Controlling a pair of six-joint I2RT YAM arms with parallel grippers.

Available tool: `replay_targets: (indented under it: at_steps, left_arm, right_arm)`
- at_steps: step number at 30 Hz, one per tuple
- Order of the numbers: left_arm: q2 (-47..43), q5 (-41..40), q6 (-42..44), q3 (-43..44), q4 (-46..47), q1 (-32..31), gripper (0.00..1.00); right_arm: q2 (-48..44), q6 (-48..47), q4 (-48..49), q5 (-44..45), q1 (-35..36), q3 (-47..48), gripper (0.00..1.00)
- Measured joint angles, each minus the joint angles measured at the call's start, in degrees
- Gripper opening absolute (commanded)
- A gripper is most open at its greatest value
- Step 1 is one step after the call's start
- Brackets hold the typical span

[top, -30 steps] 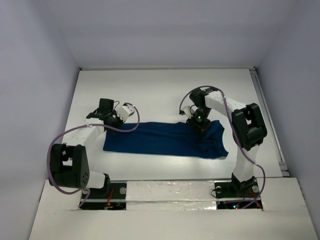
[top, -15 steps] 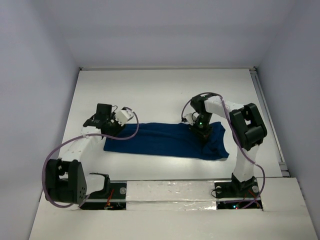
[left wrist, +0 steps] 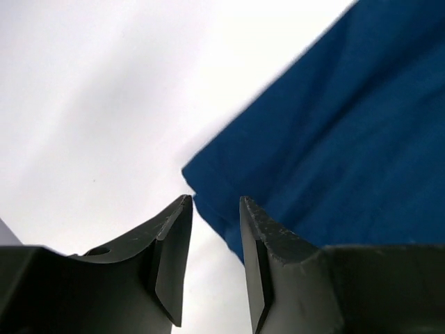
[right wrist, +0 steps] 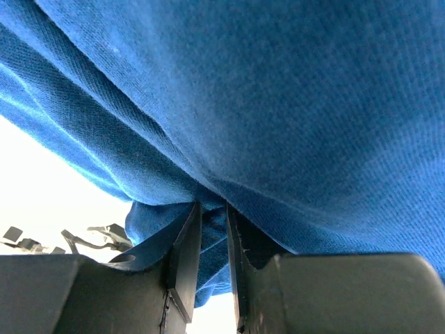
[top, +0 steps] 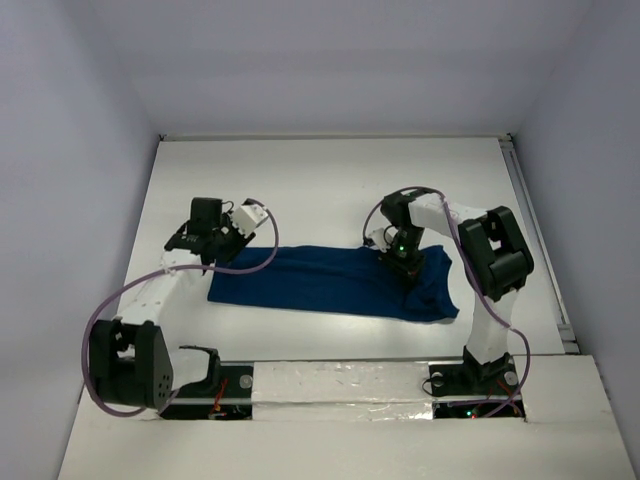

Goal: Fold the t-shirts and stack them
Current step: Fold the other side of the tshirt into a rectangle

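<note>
The t-shirt [top: 320, 280] is lying flat on the table [top: 320, 180], folded into a long navy band running 9 to 3 o'clock, just fwd of the arm bases. Its 3 o'clock end is bunching up wider and looser than the rest.

The right gripper [top: 405, 265] is pressing down on that 3 o'clock end. In the wrist cam your right gripper [right wrist: 213, 205] is showing its jaws nearly together w/ a fold of blue cloth lying in the narrow gap, so it's not gripping the shirt yet. The right arm [top: 490, 250] is rising from its base, elbow bent high, forearm reaching back toward 9 o'clock and tipping down onto the cloth.

The left gripper [top: 222, 243] is hovering at the shirt's 10 o'clock corner. In its wrist cam the left gripper [left wrist: 215, 202] is showing jaws parted a little w/ nothing between them, the shirt's corner sitting just past the tips. The left arm [top: 150, 290] is stretching fwd low from its base toward 12 o'clock, wrist angling toward 3 o'clock.
</note>
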Motion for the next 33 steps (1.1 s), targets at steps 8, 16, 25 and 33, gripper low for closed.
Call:
replay_targets:
  at_steps: [8, 16, 25, 33]
  left_arm:
    - [14.97, -0.79, -2.14, 0.85, 4.50, 0.00, 0.33]
    - [13.46, 1.77, -1.92, 4.09, 0.39, 0.00, 0.39]
    - [7.58, 3.06, -0.83, 6.80, -2.62, 0.00, 0.37]
    - [12.92, 0.52, -1.33, 6.78, -4.00, 0.02, 0.35]
  right_arm:
    - [0.04, -0.09, 0.15, -0.11, 0.00, -0.39, 0.27]
    - [-0.61, -0.07, 0.04, -0.13, 0.00, -1.88, 0.26]
    - [-0.61, -0.07, 0.02, 0.00, 0.57, -1.86, 0.26]
    - [-0.61, -0.07, 0.04, 0.07, 0.61, -1.86, 0.26]
